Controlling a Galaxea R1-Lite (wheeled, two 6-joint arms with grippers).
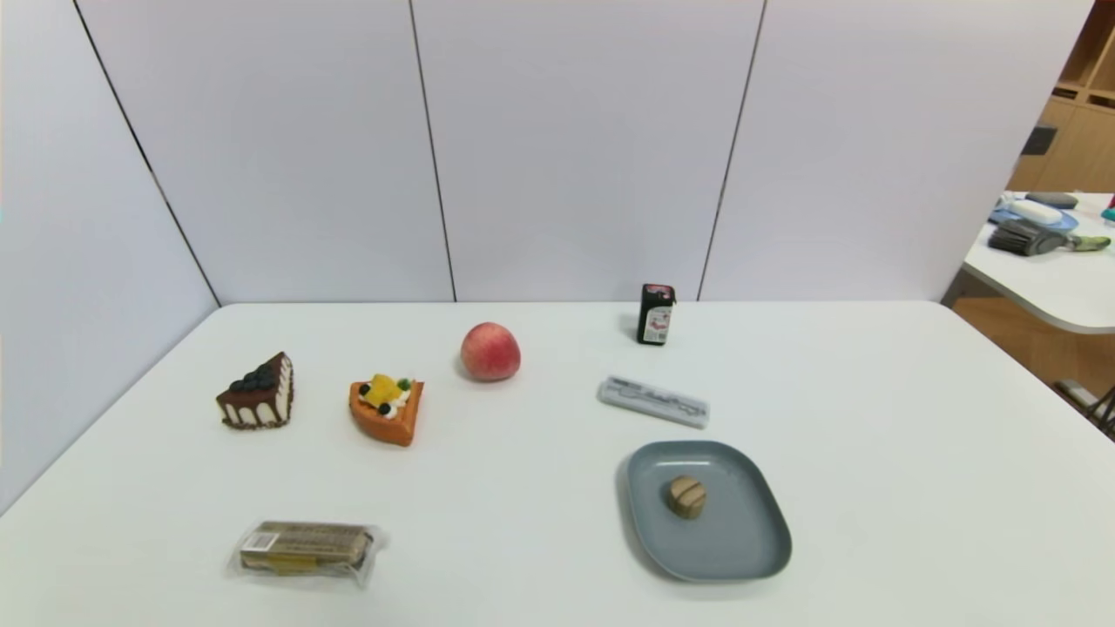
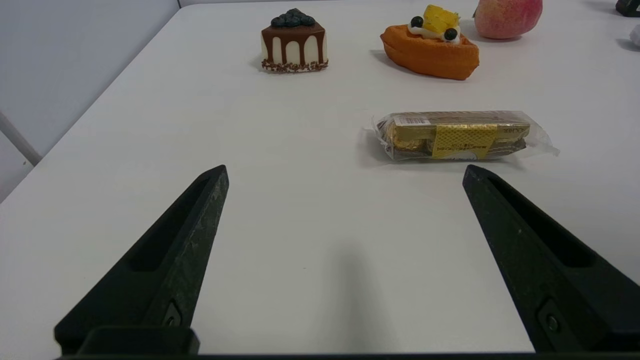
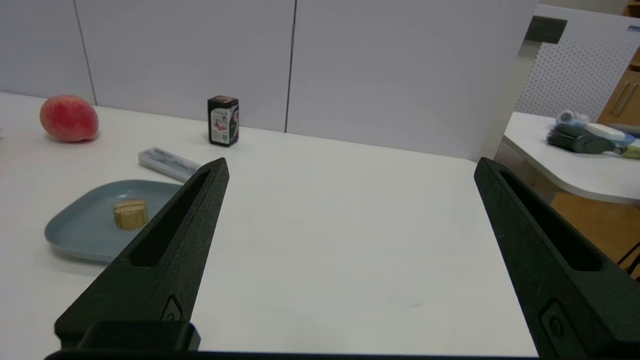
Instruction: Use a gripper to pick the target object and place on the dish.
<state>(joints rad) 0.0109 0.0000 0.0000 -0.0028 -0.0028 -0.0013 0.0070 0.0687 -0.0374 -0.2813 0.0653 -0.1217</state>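
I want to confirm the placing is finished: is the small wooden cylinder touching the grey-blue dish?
Touching. In the head view, the wooden cylinder rests on the dish floor, inside the rim; the right wrist view shows no gap beneath it.

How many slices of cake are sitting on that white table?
2. The chocolate cake slice sits far left on the table; the orange fruit-topped slice is just right of it, left of the peach. Nothing looks hidden.

White table (image 1: 871, 418) carries dish (image 1: 740, 540), peach (image 1: 490, 351), cakes (image 1: 261, 394).
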